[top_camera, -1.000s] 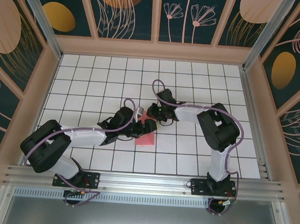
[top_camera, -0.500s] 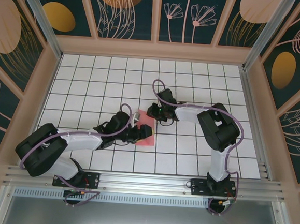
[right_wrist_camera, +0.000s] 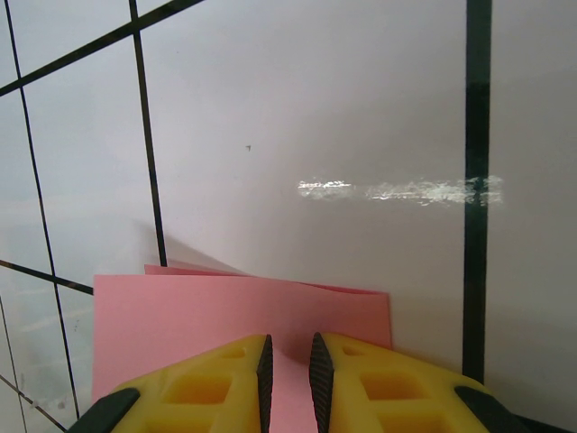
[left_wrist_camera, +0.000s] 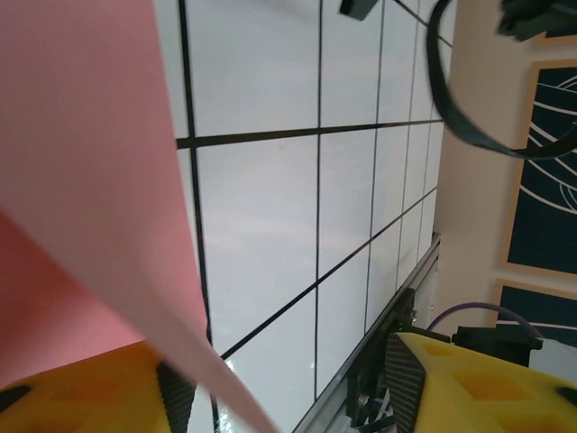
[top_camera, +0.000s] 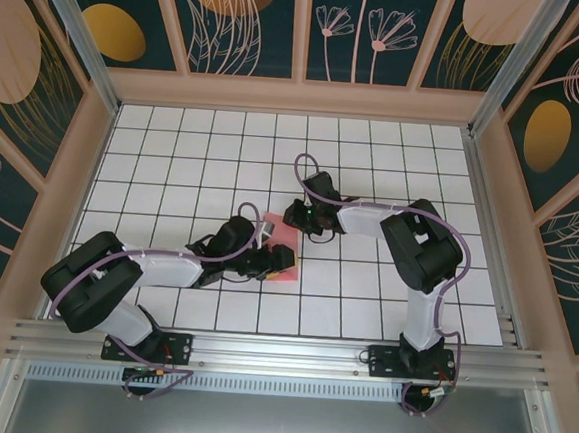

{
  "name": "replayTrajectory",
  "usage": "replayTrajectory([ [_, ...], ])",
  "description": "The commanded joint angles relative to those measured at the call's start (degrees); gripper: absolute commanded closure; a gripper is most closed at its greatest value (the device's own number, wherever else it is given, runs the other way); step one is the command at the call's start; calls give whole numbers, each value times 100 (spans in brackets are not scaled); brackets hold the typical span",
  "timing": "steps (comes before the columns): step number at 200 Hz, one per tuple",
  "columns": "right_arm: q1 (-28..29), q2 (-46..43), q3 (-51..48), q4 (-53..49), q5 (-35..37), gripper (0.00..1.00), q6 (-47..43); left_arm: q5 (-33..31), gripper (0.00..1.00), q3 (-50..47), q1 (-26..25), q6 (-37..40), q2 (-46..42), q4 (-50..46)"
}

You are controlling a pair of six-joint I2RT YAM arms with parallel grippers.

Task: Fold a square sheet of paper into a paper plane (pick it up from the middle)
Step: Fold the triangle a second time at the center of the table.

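Square sheet of paper (top_camera: pixel 284 239) sits roughly mid-table (top_camera: pixel 374 163), pink, already partly folded, with an arm working each side of it.

On the left, the left pincer (left_wrist_camera: pixel 279 383) is hovering over the near edge of the sheet. Its jaws stand partly open. A raised flap of pink brushes past one finger (left_wrist_camera: pixel 90 392), but nothing is actually clamped between them.

Over to the right, the right pincer (right_wrist_camera: pixel 288 361) is at the far edge. Its jaws are narrowed to a slit with pink showing in the gap, so I'd say it's over the paper but not nipping it. From that wrist you can see a doubled layer lying flat with a straight folded edge.

My read is that this is an early fold, nowhere near a dart shape. One flap is up and needs carrying over.

For the next move, the left side needs to get a proper grip on that loose flap, bring it across square to the edge and press the crease flat. The right should hold firm so the sheet doesn't skate on the tiles.
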Motion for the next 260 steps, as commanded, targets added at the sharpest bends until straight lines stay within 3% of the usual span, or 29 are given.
replayTrajectory([
  [1, -67, 342, -260, -775, 246, 76, -5, -70, 44, 213, -40, -18, 55, 349],
  [82, -83, 294, -283, -761, 178, 76, -53, -390, 51, 442, 36, 23, 410, 470],
  [134, -137, 54, -154, -707, -308, 75, -485, -667, 50, 320, 178, -54, 511, 540],
  [208, -280, -607, -14, -588, -1189, 73, -1071, -729, 61, 192, 248, -198, 791, 688],
  [260, -474, -1530, -786, -636, -1074, 73, -1207, -845, 67, 113, 261, -233, 750, 639],
])
